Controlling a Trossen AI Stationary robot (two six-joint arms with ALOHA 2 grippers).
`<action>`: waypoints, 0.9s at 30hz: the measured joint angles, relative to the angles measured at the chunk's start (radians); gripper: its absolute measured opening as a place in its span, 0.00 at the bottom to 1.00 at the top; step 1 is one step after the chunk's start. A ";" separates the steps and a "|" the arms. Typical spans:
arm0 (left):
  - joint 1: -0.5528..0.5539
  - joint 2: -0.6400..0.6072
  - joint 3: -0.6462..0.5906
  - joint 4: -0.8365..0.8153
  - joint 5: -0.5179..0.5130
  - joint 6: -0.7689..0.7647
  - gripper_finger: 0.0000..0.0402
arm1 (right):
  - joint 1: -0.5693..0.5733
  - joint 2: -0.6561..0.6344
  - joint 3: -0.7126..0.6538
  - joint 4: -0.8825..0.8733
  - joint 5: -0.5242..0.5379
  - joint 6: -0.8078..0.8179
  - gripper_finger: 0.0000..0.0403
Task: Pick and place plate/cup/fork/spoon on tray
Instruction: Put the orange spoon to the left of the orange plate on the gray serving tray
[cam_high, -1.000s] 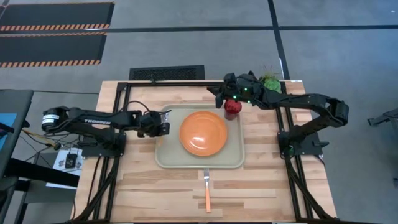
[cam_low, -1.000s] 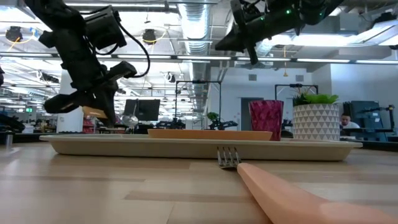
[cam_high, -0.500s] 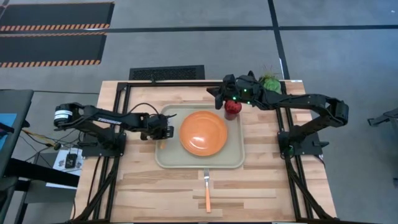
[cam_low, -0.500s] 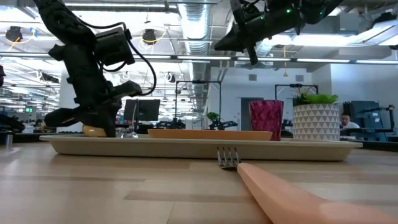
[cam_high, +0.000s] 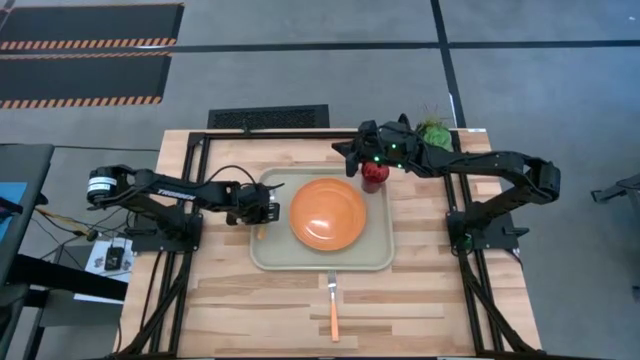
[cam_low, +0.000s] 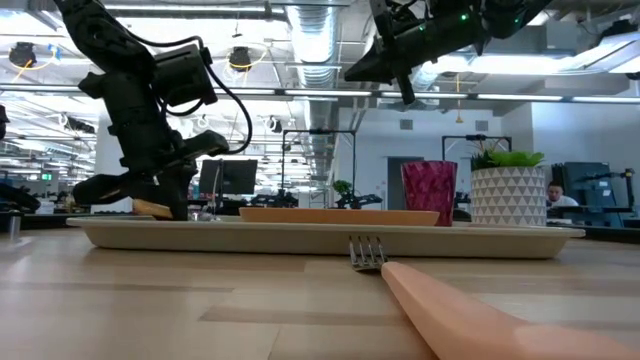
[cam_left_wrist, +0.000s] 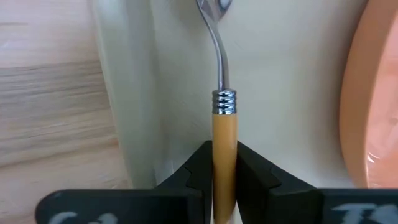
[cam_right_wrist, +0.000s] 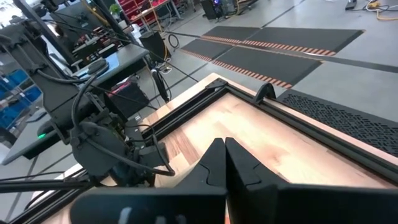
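The pale tray (cam_high: 380, 255) lies mid-table with the orange plate (cam_high: 327, 213) flat in its middle and the red faceted cup (cam_high: 374, 172) upright at its far right corner. My left gripper (cam_high: 262, 206) is low over the tray's left part, opening around the spoon (cam_left_wrist: 222, 93). My right gripper (cam_high: 350, 155) is shut and empty, high above the tray's far edge beside the cup. The fork (cam_high: 333, 305) lies on the table in front of the tray, tines toward its near rim. My left gripper is letting go of the spoon's orange handle (cam_left_wrist: 224, 140) between its two fingers, a little behind the ribbed metal collar. The fingers slant down from the table's left and lie across the handle. The silver bowl end (cam_left_wrist: 214, 6) points to the far side, low over the tray floor between rim and plate.
A white pot with a green plant (cam_high: 435, 132) stands on the table beyond the tray's far right corner, under my right arm. Black frame rails run along the table's left, right and far sides. Bare wood shows in front of the tray around the fork.
My left gripper has gone down with the spoon, from above the tray's left rim to just over the tray floor, then held still. The spoon is now being let go. My right gripper has kept still.
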 joint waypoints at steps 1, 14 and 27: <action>0.000 0.000 0.000 0.000 0.003 0.000 0.11 | 0.000 0.000 0.000 0.000 0.000 0.000 0.02; 0.000 0.001 0.011 -0.023 0.018 0.009 0.11 | 0.000 0.000 0.000 -0.001 0.000 -0.001 0.02; 0.000 0.000 0.013 -0.019 0.029 0.020 0.34 | 0.000 0.000 0.000 -0.003 -0.001 -0.002 0.02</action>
